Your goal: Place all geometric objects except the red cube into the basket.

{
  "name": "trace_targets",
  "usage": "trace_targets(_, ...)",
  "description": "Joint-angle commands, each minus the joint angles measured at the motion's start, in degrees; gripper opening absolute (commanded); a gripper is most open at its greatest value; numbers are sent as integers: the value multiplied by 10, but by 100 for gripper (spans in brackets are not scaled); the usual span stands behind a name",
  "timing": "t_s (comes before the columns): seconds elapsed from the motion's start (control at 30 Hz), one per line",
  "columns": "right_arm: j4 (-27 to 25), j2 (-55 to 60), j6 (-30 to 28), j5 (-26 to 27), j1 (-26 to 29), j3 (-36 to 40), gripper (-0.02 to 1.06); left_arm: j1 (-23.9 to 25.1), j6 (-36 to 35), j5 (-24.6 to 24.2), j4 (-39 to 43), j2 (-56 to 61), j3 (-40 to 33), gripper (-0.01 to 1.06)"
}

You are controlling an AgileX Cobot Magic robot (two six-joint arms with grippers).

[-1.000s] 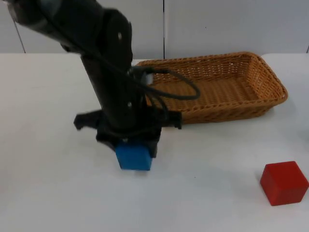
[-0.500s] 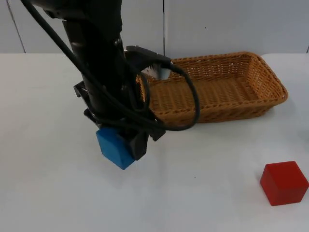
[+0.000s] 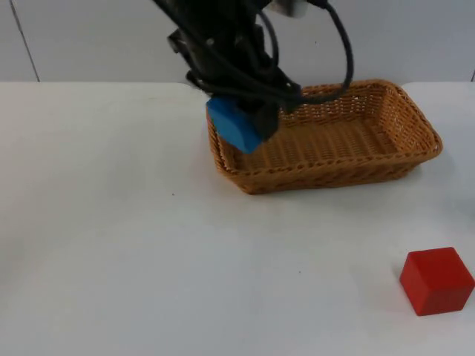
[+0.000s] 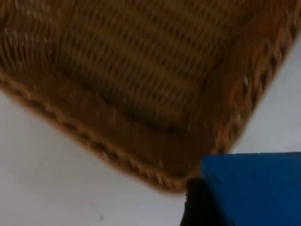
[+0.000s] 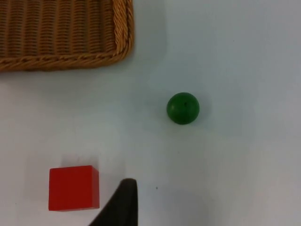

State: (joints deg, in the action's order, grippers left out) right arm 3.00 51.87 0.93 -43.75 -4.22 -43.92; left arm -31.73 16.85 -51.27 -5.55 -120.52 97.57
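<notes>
My left gripper (image 3: 246,119) is shut on a blue cube (image 3: 231,126) and holds it in the air over the left end of the wicker basket (image 3: 415,159). The left wrist view has the blue cube (image 4: 256,188) just above the basket's corner rim (image 4: 117,157). A red cube (image 3: 436,280) rests on the table at the front right. In the right wrist view, a green ball (image 5: 183,108) lies on the table near the red cube (image 5: 74,187) and a basket corner (image 5: 61,60). My right gripper (image 5: 120,207) waits above that area.
The basket's inside (image 3: 349,141) holds nothing that I can see. White table top (image 3: 111,245) stretches open across the left and front. The grey partition wall (image 3: 415,37) stands behind the basket.
My left gripper has lifted the blue cube off the table and carried it back and to the right, from in front of the basket to over its left end.
</notes>
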Motion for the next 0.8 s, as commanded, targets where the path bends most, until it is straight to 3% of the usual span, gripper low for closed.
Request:
trace_targets(0.0, 0, -2, -1, -2, 5, -4, 105, -2, 4, -19, 3, -28, 45, 0)
trace_targets(0.23, 0, -2, -1, -2, 5, -4, 105, -2, -1, -53, 3, -169, 238, 0)
trace_targets(0.4, 0, -2, -1, -2, 5, -4, 105, -2, -17, -56, 3, -233, 326, 0)
trace_targets(0.77, 0, -2, 1, -8, 5, -4, 105, 12, -37, 14, 0, -255, 340, 0)
